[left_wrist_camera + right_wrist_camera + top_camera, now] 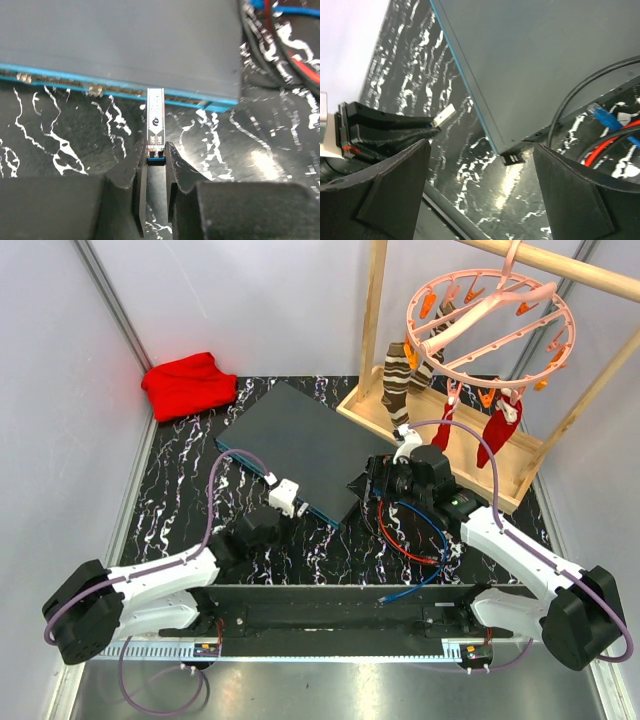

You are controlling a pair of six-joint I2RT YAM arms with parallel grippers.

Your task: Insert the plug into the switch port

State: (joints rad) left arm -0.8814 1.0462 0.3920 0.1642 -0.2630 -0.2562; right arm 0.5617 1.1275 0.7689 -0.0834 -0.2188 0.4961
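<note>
switch (295,445) flat on the marbled table (180,510), centre of the top view, teal front edge toward the lower left. left gripper (156,152) closed narrowly on the rear of the plug (155,112), lower centre of the left wrist view; plug tip at the teal edge, possibly touching it, contact unclear. right gripper (480,170) spread wide, holding nothing, with the switch's near corner between its fingers in the right wrist view, red and blue cables (602,115) at right.

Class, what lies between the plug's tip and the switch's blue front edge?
Only a bare strip of marbled tabletop, seen in the right wrist view; the plug has not yet reached the switch.
</note>
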